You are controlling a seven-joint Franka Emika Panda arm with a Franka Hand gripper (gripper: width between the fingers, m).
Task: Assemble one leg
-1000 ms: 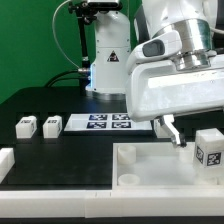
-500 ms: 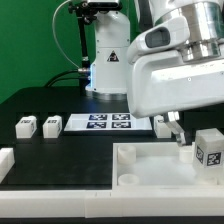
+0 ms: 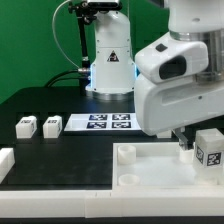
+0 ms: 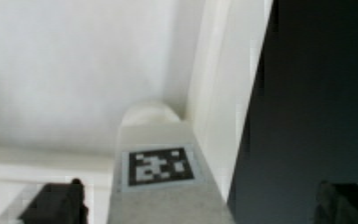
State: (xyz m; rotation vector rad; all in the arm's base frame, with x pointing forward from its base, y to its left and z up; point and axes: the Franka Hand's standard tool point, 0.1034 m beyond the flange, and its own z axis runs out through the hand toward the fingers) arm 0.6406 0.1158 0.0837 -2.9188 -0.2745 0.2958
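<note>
Showing white leg, black-and-white square marker

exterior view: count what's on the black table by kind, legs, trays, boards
small white plastic leg blocks with black-and-white square markers: 4
large white square tray with round sockets: 1
thin flat white marker board: 1
white piece cut off at the exterior view's left edge, kind unclear: 1
total: 7
</note>
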